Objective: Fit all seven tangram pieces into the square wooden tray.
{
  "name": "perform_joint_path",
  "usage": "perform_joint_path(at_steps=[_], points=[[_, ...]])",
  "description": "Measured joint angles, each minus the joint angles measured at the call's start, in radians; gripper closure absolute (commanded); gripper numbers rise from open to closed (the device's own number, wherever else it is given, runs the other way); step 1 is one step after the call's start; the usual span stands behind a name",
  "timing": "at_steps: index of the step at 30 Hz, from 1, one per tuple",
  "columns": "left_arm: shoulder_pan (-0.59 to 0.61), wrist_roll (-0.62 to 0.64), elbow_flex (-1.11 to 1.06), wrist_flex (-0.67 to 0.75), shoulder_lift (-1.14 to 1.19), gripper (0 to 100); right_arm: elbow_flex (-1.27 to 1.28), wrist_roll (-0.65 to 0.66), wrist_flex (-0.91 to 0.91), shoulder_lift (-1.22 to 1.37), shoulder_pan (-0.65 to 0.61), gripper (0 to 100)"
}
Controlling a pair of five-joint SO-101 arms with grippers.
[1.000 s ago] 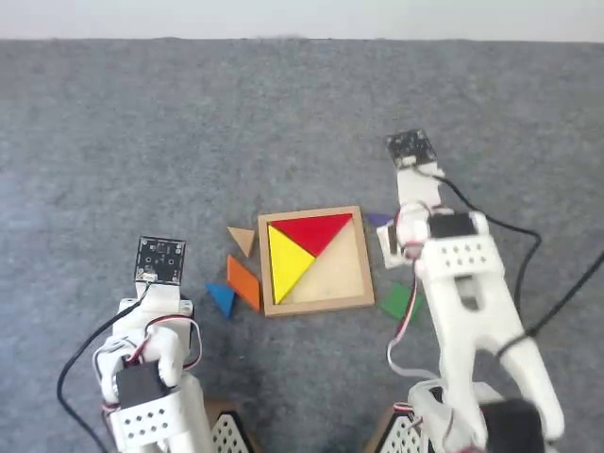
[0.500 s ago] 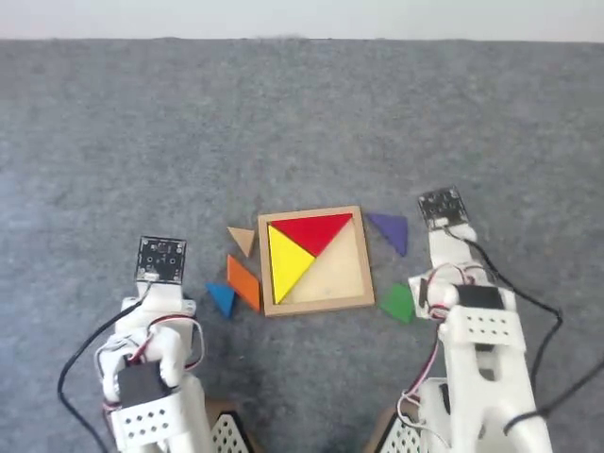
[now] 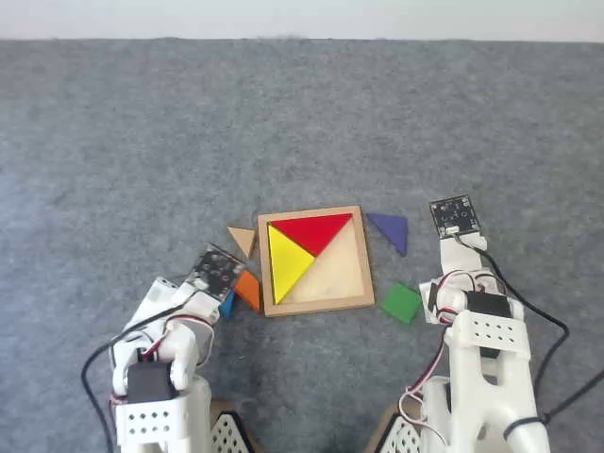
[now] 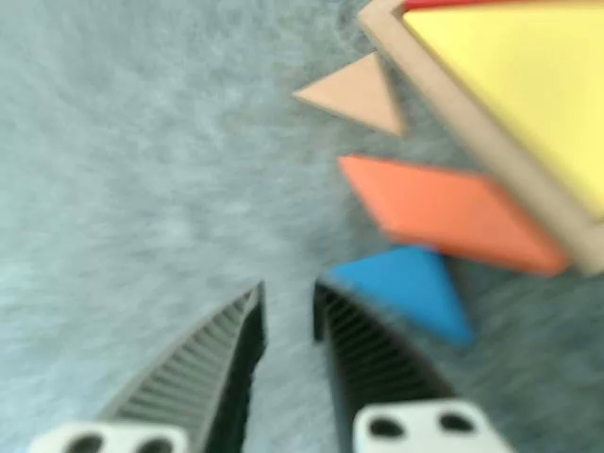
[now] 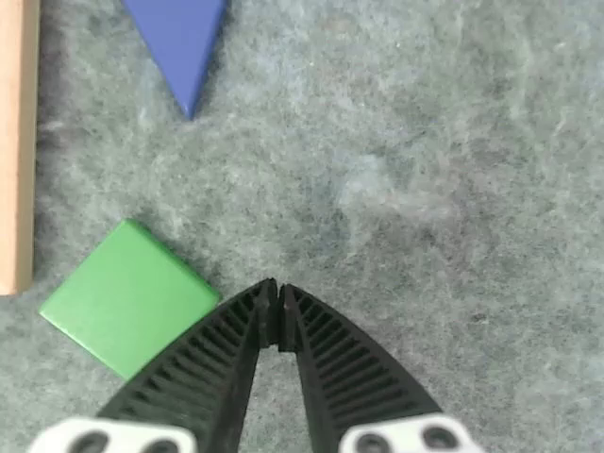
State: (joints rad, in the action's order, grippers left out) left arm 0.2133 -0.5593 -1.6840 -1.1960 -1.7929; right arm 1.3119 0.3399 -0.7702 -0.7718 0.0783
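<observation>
Wooden tray (image 4: 472, 113) — clear, whole in high view

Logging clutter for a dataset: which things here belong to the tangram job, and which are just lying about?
Job: wooden tray, red triangle, yellow triangle, tan triangle, orange piece, blue triangle, purple triangle, green square.
Lying about: grey mat.

Grey felt-like mat (image 3: 142, 123) over whole tabletop, edge to edge; mottled, fuzzy, loose fibres plain in close wrist views. Lighter and darker patches in nap here and there. Along far edge, narrow pale strip (image 3: 302, 19), flat, featureless; wall or bare surface, cannot tell. Soft even light, faint shadows.
</observation>
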Motion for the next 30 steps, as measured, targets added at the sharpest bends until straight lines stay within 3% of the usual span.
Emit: perform_joint_path(at_steps=[4,8,11,15,18,21,30], points=[[0.055,0.114,0.129,0.000,0.000,92,0.023,0.000,0.000,0.000,-0.035,99.1],[0.074,0.144,0.327,-0.020,0.104,92,0.025,0.000,0.018,0.000,-0.044,99.1],[0.061,0.144,0.506,-0.074,0.322,92,0.025,0.000,0.018,0.000,-0.043,99.1],[-0.049,0.187,0.795,-0.239,0.766,92,0.025,0.000,0.018,0.000,-0.044,99.1],[-0.146,0.267,1.014,-0.341,1.131,92,0.025,0.000,0.018,0.000,-0.044,99.1],[-0.201,0.368,1.163,-0.333,1.409,91,0.025,0.000,0.018,0.000,-0.044,99.1],[-0.256,0.767,1.221,-0.219,1.709,84,0.025,0.000,0.018,0.000,-0.044,99.1]])
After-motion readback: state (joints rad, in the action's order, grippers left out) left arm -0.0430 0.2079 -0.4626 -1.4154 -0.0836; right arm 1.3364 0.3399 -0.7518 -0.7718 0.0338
